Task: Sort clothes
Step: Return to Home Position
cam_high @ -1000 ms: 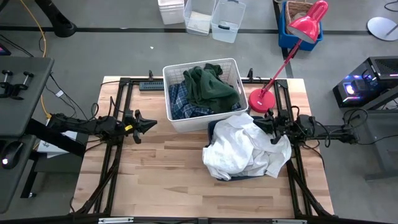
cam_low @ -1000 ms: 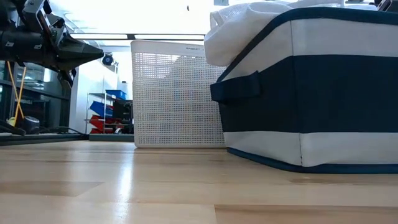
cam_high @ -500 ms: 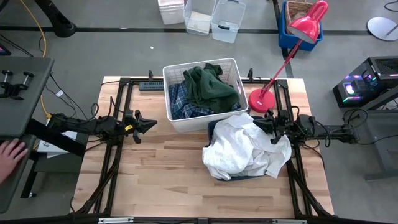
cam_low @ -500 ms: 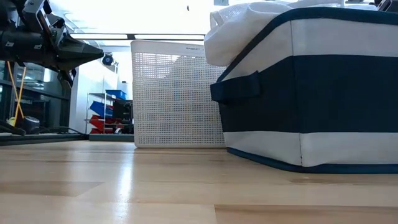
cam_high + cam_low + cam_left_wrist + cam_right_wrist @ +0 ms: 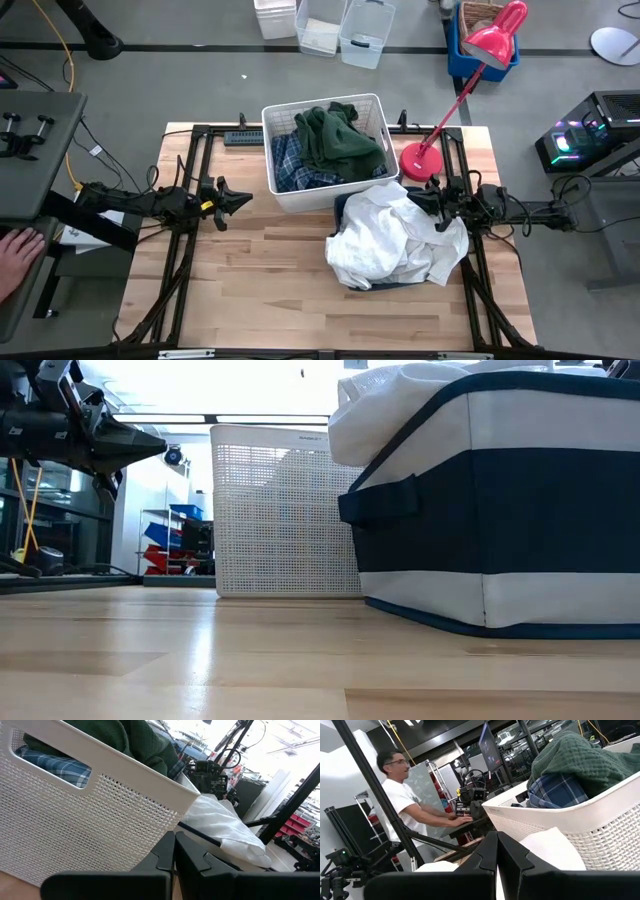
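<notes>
Homing in hand — clothes [image 5: 340, 140] look all binned. My left gripper [image 5: 240, 199] at nine o'clock, right gripper [image 5: 414, 198] at three: both closed, empty. Next — just settle the arms.

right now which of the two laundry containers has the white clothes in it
The navy-and-white bin: white clothes heap over its rim. The white slatted basket holds only the green garment and plaid shirt.

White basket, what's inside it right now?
In the white basket, a dark green garment is heaped on top. A blue-and-white plaid shirt shows beside it and partly under it. Anything lower down is covered by these two and cannot be seen.
</notes>
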